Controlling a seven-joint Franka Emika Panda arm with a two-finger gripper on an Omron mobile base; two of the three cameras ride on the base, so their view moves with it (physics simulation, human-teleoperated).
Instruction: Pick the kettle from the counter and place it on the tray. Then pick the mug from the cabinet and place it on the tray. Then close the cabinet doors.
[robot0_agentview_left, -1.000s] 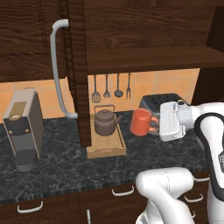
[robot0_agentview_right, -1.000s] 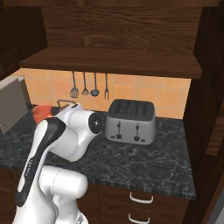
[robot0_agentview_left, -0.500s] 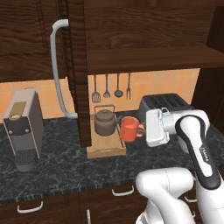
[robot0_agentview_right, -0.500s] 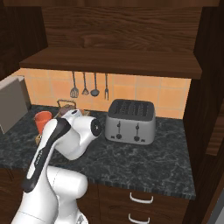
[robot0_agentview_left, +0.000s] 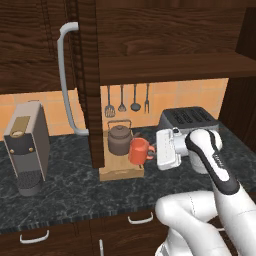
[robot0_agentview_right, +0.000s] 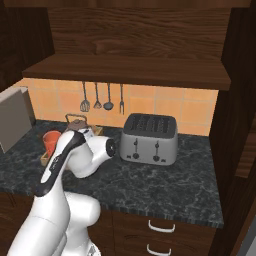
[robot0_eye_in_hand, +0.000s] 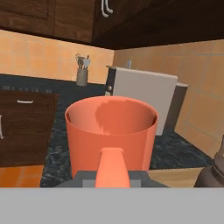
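The orange-red mug (robot0_agentview_left: 138, 151) hangs just over the right end of the tan tray (robot0_agentview_left: 116, 173), with my gripper (robot0_agentview_left: 152, 152) shut on its handle from the right. Whether its base touches the tray I cannot tell. The dark kettle (robot0_agentview_left: 119, 139) stands on the tray right behind the mug. In the hand view the mug (robot0_eye_in_hand: 111, 131) is close up, its handle toward me, with the kettle (robot0_eye_in_hand: 214, 171) and the tray (robot0_eye_in_hand: 177, 177) at the lower right. The right base view has the mug (robot0_agentview_right: 50, 141) left of my arm. A cabinet door (robot0_agentview_left: 89, 85) stands open, edge-on, above the tray.
A boxy coffee machine (robot0_agentview_left: 27, 145) stands on the counter (robot0_agentview_left: 65, 192) at the left. The silver toaster (robot0_agentview_right: 149, 139) sits behind my arm. Utensils (robot0_agentview_left: 128, 100) hang on the tiled wall. The cabinet's shelf (robot0_agentview_left: 170, 67) juts out overhead. Drawers (robot0_agentview_left: 35, 236) run below the counter.
My gripper has carried the mug left and down from in front of the toaster, bringing it beside the kettle at the tray's right end.
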